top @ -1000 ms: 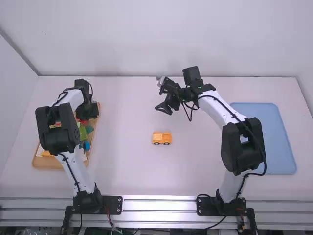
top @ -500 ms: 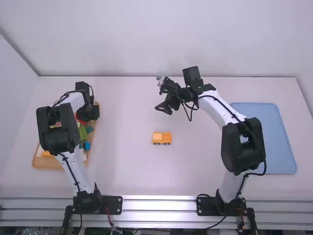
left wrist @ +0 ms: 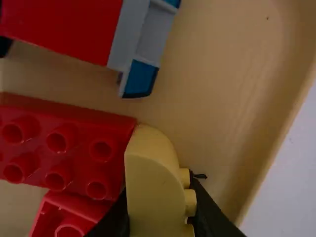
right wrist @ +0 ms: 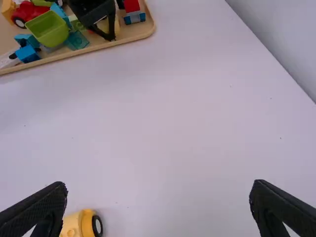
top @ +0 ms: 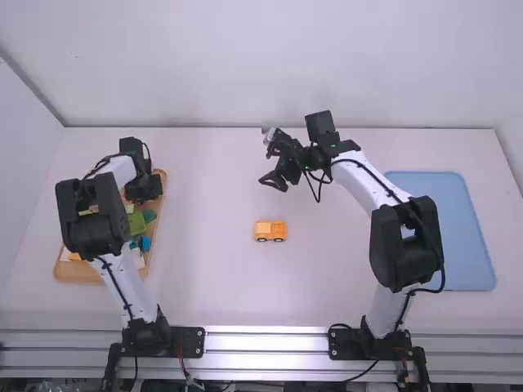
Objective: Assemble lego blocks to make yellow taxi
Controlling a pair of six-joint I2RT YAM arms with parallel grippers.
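Observation:
The left gripper (top: 140,194) is low over the far part of the wooden tray. In the left wrist view the left gripper (left wrist: 160,212) has its fingers against both sides of a yellow curved block (left wrist: 155,182), beside a red studded brick (left wrist: 74,145). The yellow curved block (right wrist: 104,25) is also partly visible between the black fingers in the right wrist view. A small yellow-orange car body on wheels (top: 270,231) stands mid-table. Beyond it, the right gripper (top: 270,158) hangs above the table. In its wrist view the right gripper (right wrist: 158,191) is wide apart, holding nothing; the car body (right wrist: 79,224) shows lower left.
The wooden tray (top: 157,233) at the left holds loose pieces, including a green bucket-like piece (right wrist: 49,29), blue bricks (right wrist: 27,53) and a red vehicle (right wrist: 30,12). A blue tray (top: 470,245) lies at the right. A wall borders the table's far side.
The left gripper has shifted slightly leftward and nearer within the tray area, uncovering a bit more of the tray's far right corner. The right arm and the car body have stayed still.

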